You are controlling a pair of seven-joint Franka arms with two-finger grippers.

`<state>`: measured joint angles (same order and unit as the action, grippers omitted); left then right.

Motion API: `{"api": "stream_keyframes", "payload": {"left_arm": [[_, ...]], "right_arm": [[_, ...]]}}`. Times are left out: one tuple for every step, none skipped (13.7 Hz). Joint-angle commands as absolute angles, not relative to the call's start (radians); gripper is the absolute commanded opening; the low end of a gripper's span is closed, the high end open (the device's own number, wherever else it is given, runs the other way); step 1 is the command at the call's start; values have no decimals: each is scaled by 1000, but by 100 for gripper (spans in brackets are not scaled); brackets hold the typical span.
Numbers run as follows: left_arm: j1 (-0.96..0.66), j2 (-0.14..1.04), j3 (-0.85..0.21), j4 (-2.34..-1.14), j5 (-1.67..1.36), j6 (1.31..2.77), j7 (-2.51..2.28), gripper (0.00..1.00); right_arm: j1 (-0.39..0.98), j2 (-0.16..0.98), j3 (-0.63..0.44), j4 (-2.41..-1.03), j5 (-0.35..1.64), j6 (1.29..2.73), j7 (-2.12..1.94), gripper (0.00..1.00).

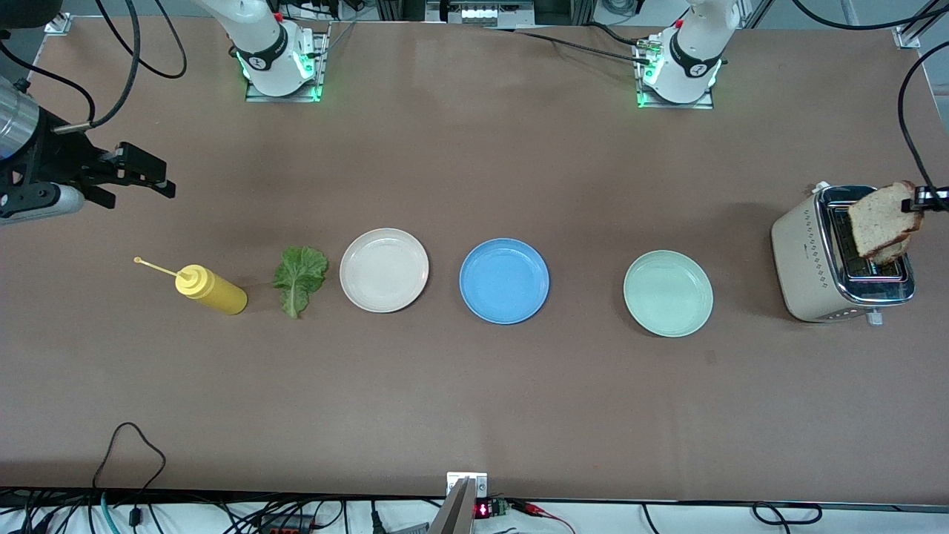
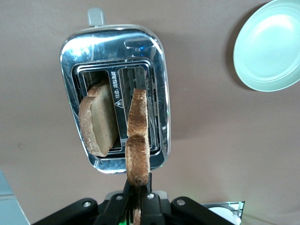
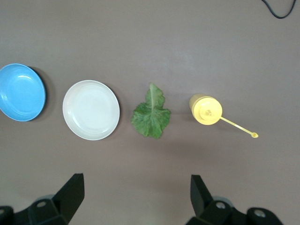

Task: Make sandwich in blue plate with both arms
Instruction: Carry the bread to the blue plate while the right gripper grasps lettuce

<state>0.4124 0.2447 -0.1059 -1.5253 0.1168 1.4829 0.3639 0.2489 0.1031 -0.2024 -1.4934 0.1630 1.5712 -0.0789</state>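
Note:
My left gripper [image 1: 916, 202] is shut on a slice of bread [image 1: 882, 219] and holds it upright over the toaster [image 1: 823, 256]; in the left wrist view the held slice [image 2: 138, 140] hangs edge-on over one slot, between my left gripper's [image 2: 138, 190] jaws. A second slice [image 2: 97, 119] sits in the toaster's other slot. The blue plate [image 1: 504, 280] is empty mid-table. The lettuce leaf [image 1: 299, 277] lies flat beside the cream plate. My right gripper [image 1: 152, 178] is open and empty, high over the table at the right arm's end; in its wrist view the gripper [image 3: 136, 190] shows wide apart.
A cream-white plate [image 1: 384, 269] lies between the lettuce and the blue plate. A mint-green plate [image 1: 667, 293] lies between the blue plate and the toaster. A yellow squeeze bottle [image 1: 211, 289] stands upright beside the lettuce. Cables run along the table's near edge.

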Motion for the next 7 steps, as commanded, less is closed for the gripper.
{"api": "stream_keyframes", "payload": {"left_arm": [[417, 253, -173, -1489, 106, 1450, 382, 4], [419, 253, -219, -1488, 104, 1451, 382, 4], [419, 255, -254, -1488, 103, 1453, 382, 3], [417, 259, -287, -1488, 80, 1456, 380, 3], [414, 262, -307, -1489, 30, 1456, 367, 3], [411, 265, -316, -1491, -4, 1454, 367, 3], [399, 276, -336, -1491, -24, 1451, 367, 3]], "right_arm": [[252, 150, -202, -1493, 183, 1583, -69, 100], [252, 185, -201, -1493, 183, 1583, -69, 100], [252, 219, -201, -1491, 192, 1583, -69, 100], [253, 245, -201, -1491, 184, 1598, -69, 100], [253, 264, -201, -1491, 183, 1617, -71, 100], [252, 291, -201, -1494, 183, 1620, -72, 100], [253, 351, -201, -1491, 187, 1626, -72, 100]]}}
